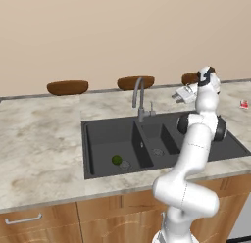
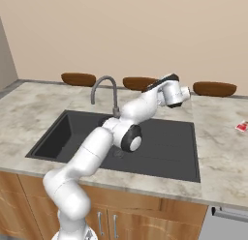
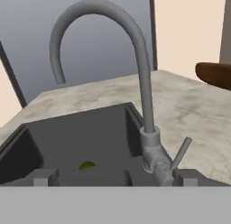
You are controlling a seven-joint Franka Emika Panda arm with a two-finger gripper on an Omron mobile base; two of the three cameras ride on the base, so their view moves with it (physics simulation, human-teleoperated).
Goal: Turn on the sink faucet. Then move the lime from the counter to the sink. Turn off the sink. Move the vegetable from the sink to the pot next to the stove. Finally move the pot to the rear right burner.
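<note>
Sink faucet [image 1: 139,97]: grey gooseneck, upright at rear edge of sink, behind the divider betw. basins; spout arches toward left basin; small side lever [image 3: 181,152] tilted up and out, seen in hand view.

Sink [image 1: 98,132]: dark charcoal, double basin, set in counter [image 1: 39,139]; larger basin left, smaller right in left base view.

Lime [image 1: 116,159]: small green ball on floor of left basin, just beside round drain; partly seen past basin wall in hand view [image 3: 86,165].

Gripper [image 1: 177,94]: raised over counter behind sink's right part, near faucet on its right, pointing toward it; fingers spread wide, holding nothing; tips [image 3: 42,177] flank lower faucet stem in hand view, no contact visible.

Brown oval stool seats or backs: three in a row behind counter's far edge, well apart.

Small red-white item [image 1: 243,104]: on counter, far right; too small to ID.

Wood cabinet fronts [image 1: 39,225]: below counter.
</note>
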